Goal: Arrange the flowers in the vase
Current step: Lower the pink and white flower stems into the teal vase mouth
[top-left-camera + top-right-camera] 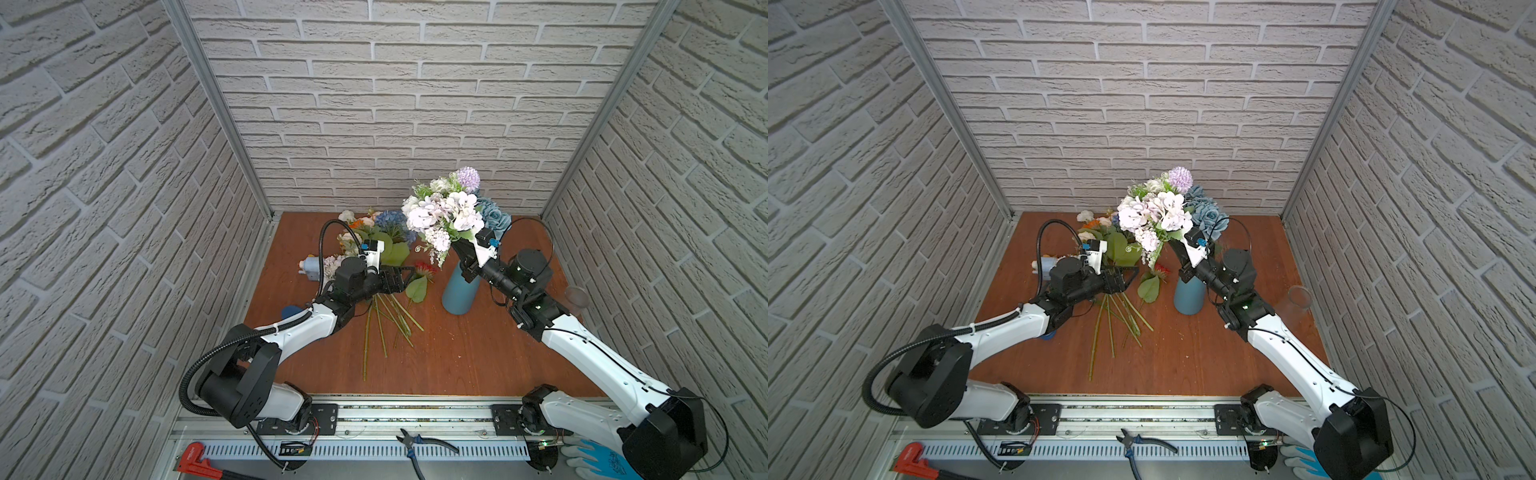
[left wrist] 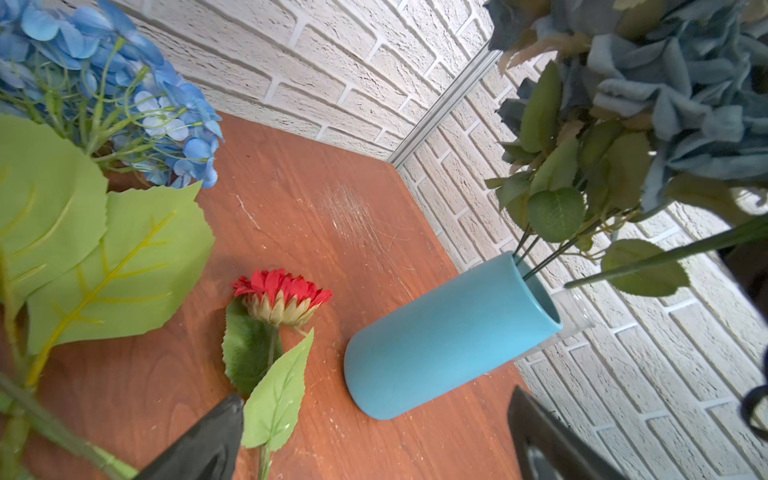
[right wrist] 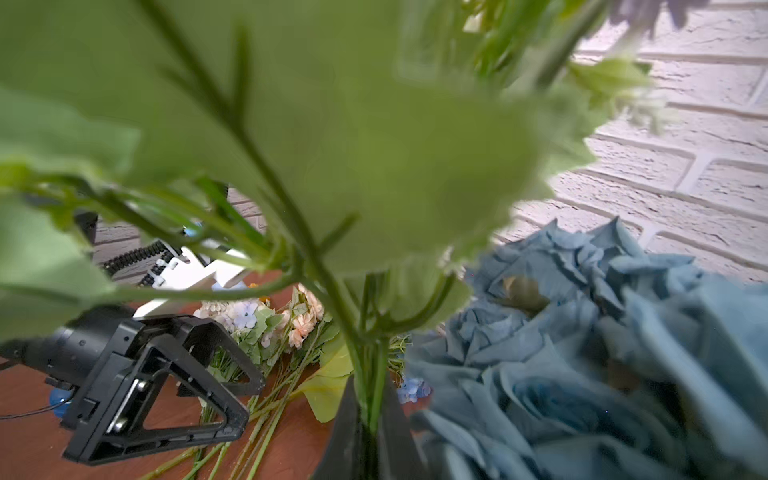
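One lilac-white bunch (image 1: pixel 444 214) aloft

Right of centre in both top views, the right gripper (image 3: pixel 368 399) pinches that bunch's green stems above the blue vase (image 1: pixel 457 295), which holds dusty-blue roses (image 1: pixel 494 216). Left of centre, the left gripper (image 1: pixel 409 280) gapes wide over loose flowers (image 1: pixel 386 226) lying on the table (image 1: pixel 478 365).

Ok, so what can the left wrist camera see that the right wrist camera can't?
Only the left wrist view shows the blue vase standing on the wooden table, with the red daisy lying beside it. Only the right wrist view shows the peach and white blooms lying on the table, and the right end effector shut on green stems. Both show the dusty-blue roses, the table and the brick wall.
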You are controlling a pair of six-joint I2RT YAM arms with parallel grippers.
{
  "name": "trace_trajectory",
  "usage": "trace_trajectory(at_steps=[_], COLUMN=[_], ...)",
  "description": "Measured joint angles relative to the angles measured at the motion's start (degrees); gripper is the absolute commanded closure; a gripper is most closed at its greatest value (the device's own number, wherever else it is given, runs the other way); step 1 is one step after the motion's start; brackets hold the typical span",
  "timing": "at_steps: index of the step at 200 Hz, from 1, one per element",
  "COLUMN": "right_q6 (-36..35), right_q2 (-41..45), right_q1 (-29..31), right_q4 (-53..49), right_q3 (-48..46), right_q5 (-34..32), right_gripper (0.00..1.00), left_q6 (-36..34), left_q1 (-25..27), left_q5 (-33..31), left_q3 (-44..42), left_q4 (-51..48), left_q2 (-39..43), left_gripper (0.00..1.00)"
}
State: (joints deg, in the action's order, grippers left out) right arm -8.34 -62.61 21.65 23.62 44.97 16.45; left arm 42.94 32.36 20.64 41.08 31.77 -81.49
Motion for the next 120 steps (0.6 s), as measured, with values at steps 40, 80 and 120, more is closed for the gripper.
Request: trace_trajectory(at_steps=[40, 80, 120], right_q6=[1.73, 3.45, 4.85], right_q2=[-0.04, 0.28, 1.95], right_q1=[-1.44, -2.38, -3.67], right_q4=[7.72, 12.72, 14.12], right_q3=[-7.28, -12.13, -15.96], right_q5=[0.79, 0.92, 0.09], right_gripper=[0.94, 0.94, 0.94], left_q6=[0.76, 0.79, 0.79], left_q1=[0.76, 1.42, 2.16], left_q5=[-0.26, -0.68, -0.94], left_q3=[2.01, 3.23, 3.93], left_q4=[1.40, 2.32, 2.54], left_q2=[-1.66, -2.01, -2.67], left_gripper=[0.02, 0.02, 0.02])
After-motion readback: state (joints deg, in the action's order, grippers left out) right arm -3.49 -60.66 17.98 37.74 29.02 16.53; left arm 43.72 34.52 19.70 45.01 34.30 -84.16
